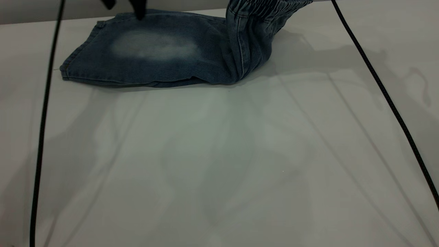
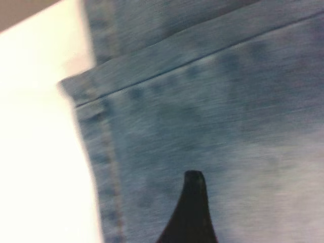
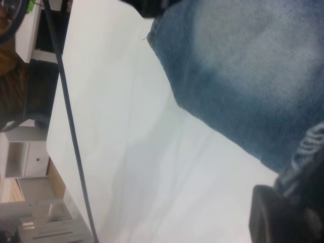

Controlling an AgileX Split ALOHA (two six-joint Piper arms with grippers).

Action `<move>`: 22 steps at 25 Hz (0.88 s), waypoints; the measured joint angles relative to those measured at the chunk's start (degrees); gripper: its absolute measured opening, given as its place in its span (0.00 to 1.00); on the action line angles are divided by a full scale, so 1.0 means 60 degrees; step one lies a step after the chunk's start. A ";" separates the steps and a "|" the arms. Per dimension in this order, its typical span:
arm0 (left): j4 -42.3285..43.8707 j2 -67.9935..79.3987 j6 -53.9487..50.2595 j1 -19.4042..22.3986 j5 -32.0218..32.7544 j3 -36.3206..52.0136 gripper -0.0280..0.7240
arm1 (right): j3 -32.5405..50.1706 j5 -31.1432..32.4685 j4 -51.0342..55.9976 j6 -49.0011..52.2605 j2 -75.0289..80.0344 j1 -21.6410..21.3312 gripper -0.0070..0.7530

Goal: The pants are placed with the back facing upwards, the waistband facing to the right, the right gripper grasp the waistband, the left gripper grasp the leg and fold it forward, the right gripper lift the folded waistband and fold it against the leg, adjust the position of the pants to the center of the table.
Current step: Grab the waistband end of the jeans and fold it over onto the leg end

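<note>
Pants (image 1: 161,51) waistband (image 1: 264,10) lifted; cables (image 1: 377,82) flank them.

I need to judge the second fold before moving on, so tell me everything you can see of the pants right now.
The pants are blue washed denim, already folded lengthwise, lying flat on the table near its far edge, leg hem toward the left. A pale faded patch shows on top. The gathered waistband is lifted off the table at the right, cloth hanging in vertical folds below it; the right gripper is at it. The left gripper is open above the leg near the far left corner.
</note>
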 joint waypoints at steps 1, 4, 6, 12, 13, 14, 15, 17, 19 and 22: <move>-0.0011 0.0000 -0.0031 0.0137 0.0000 0.0000 0.82 | 0.0000 0.0000 0.0000 0.0000 0.0000 0.0000 0.03; -0.0068 0.0073 -0.0031 0.0469 0.0000 0.0000 0.82 | 0.0000 0.0000 0.0000 -0.0003 0.0000 0.0000 0.03; -0.0223 0.0188 -0.0022 0.0626 -0.0013 0.0032 0.82 | 0.0000 0.0000 0.0006 -0.0003 0.0000 0.0000 0.03; -0.0486 0.0597 -0.0013 0.0676 -0.0013 0.0032 0.82 | 0.0000 0.0010 0.0039 -0.0003 0.0000 0.0000 0.03; -0.0486 0.0631 -0.0013 0.0676 -0.0013 0.0032 0.82 | 0.0000 0.0010 0.0049 -0.0003 0.0000 0.0000 0.03; -0.0476 0.0692 -0.0013 0.0676 -0.0013 0.0032 0.82 | 0.0000 0.0040 0.0058 0.0007 0.0000 0.0000 0.03; -0.0477 0.0763 -0.0013 0.0676 -0.0013 0.0022 0.82 | 0.0000 0.0059 0.0058 0.0007 0.0000 0.0000 0.03; -0.0457 0.0894 -0.0013 0.0676 -0.0023 0.0022 0.82 | 0.0000 0.0157 0.0058 0.0017 0.0000 0.0000 0.03; -0.0457 0.0971 -0.0013 0.0676 -0.0014 0.0022 0.82 | 0.0000 0.0205 0.0128 0.0017 0.0000 0.0000 0.03; -0.0457 0.0981 -0.0013 0.0668 -0.0004 0.0014 0.82 | 0.0000 0.0245 0.0425 0.0017 0.0000 0.0000 0.03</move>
